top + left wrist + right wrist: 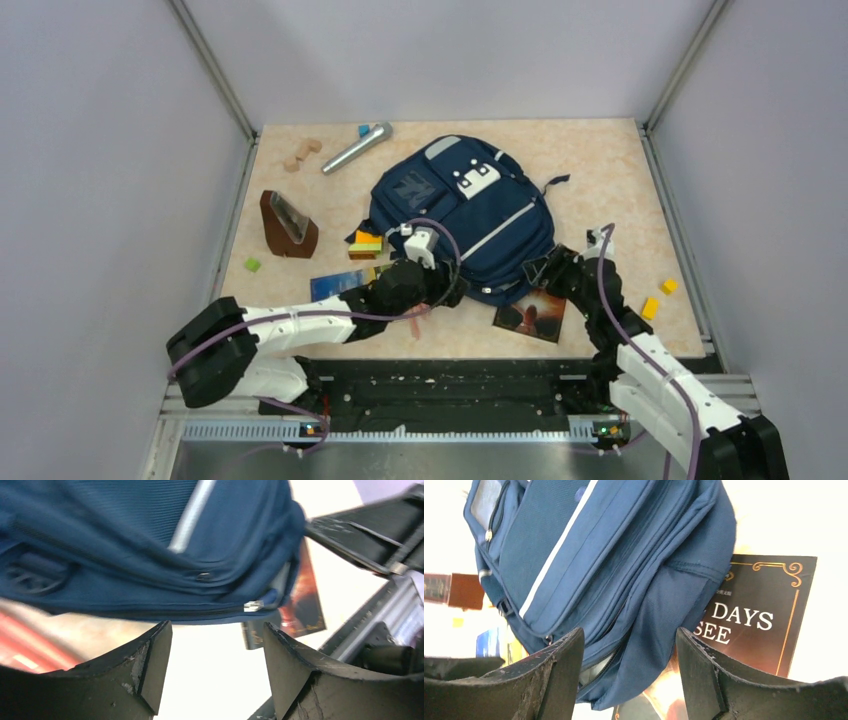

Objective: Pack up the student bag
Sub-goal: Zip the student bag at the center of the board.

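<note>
The student bag (pixel 465 215), navy with grey stripes and a white patch, lies flat mid-table. My left gripper (pixel 440 275) sits at its near-left edge; in the left wrist view it (pixel 217 630) stands open with nothing between the fingers, just below the bag's zip seam (pixel 253 605). My right gripper (pixel 555 268) is at the bag's near-right corner. In the right wrist view it (pixel 630 635) is open, and the bag's corner (pixel 624 580), its zip partly undone, shows between the fingers without being pinched.
A dark book (pixel 530 315) lies partly under the bag's near corner. A blue book (pixel 340 285), stacked yellow and orange blocks (pixel 366 242), a brown wedge stand (pixel 288 225), a microphone (pixel 356 147), wooden blocks (pixel 301 153) and a green block (pixel 253 264) lie left. Yellow blocks (pixel 660 297) lie right.
</note>
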Controlling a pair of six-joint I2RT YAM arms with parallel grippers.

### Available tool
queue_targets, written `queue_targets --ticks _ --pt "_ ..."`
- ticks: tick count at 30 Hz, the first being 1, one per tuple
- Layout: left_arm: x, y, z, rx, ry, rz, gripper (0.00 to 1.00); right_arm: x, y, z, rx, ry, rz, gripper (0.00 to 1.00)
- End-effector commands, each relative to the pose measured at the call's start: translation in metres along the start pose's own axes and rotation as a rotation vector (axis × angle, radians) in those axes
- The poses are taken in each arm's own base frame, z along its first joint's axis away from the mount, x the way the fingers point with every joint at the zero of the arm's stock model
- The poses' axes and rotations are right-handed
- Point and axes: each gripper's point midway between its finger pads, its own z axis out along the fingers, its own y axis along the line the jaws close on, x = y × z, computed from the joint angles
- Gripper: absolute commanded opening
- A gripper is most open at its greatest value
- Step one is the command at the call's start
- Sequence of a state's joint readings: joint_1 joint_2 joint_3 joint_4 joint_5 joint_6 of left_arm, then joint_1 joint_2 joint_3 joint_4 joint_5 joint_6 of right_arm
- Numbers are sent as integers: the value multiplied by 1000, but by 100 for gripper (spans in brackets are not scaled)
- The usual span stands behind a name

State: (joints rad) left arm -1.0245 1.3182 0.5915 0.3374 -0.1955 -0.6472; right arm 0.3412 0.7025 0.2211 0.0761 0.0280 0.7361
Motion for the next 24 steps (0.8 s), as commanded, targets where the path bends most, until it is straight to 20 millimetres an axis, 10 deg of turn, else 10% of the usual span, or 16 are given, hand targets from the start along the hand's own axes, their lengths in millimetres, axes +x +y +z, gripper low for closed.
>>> queue_targets --ticks 1,6,24 --pt "-9 30 -10 -40 -46 -102 72 -7 50 -10 -188 28 -172 65" --pt "-16 54 -15 -56 -89 -190 73 -2 94 -14 -314 28 -362 67" --pt "-18 109 -9 -143 -164 -328 78 30 129 -10 -480 171 -481 69"
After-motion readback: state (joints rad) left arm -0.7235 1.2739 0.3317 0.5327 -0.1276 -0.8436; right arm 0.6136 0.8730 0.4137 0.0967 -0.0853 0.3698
